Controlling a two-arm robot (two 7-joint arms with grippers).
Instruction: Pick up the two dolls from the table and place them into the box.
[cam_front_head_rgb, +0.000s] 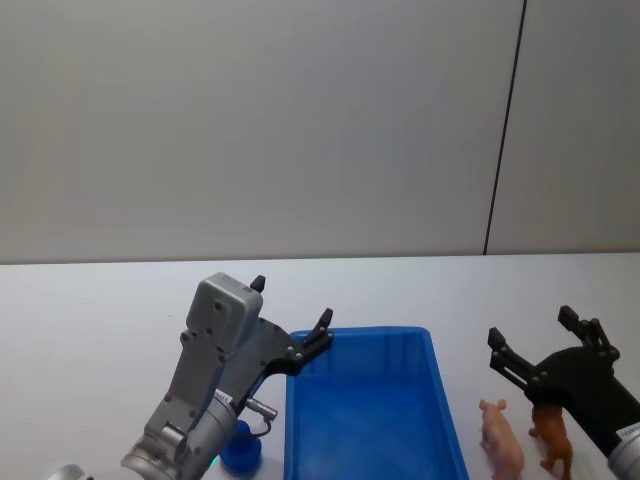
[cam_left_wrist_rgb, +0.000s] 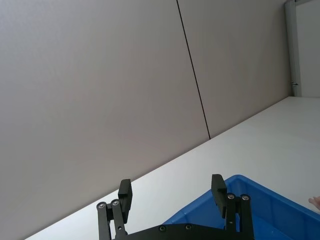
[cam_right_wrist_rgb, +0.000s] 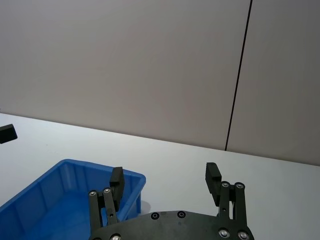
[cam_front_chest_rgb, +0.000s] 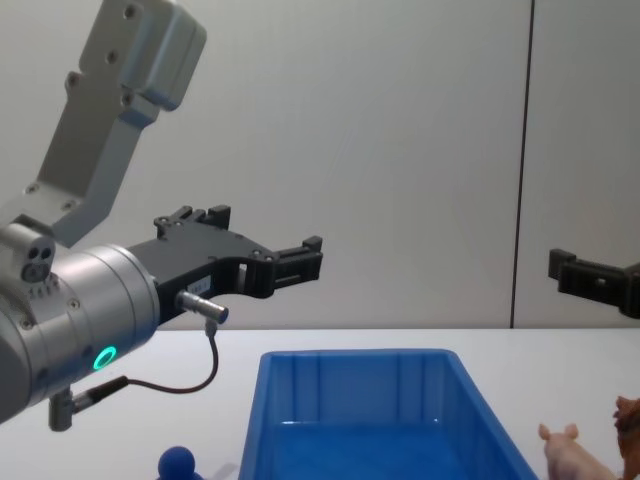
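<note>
Grey wall (cam_front_head_rgb: 300, 120) behind, with one dark vertical seam (cam_front_head_rgb: 505, 130) right of centre. White worktop (cam_front_head_rgb: 100, 300) runs back to it.

The blue plastic bin (cam_front_head_rgb: 360, 334) sits at near centre, long side running near to far, and its bare blue floor shows inside. The pink pig (cam_front_head_rgb: 502, 438) stands on the worktop just right of the bin, apart from its wall. The brown animal (cam_front_head_rgb: 553, 440) stands just right of the pig and is partly covered by the right arm above it. The blue round-headed figure (cam_front_head_rgb: 241, 450) is on the worktop just left of the bin's near-left side, under the left arm.

The left claw (cam_front_head_rgb: 292, 302) is up in the air over the bin's far-left corner, fingers spread wide, gripping nothing and touching nothing. The right claw (cam_front_head_rgb: 531, 326) hangs above the pig and brown animal, well clear of them, fingers also wide apart with nothing between them. Both claws point toward the far wall.
</note>
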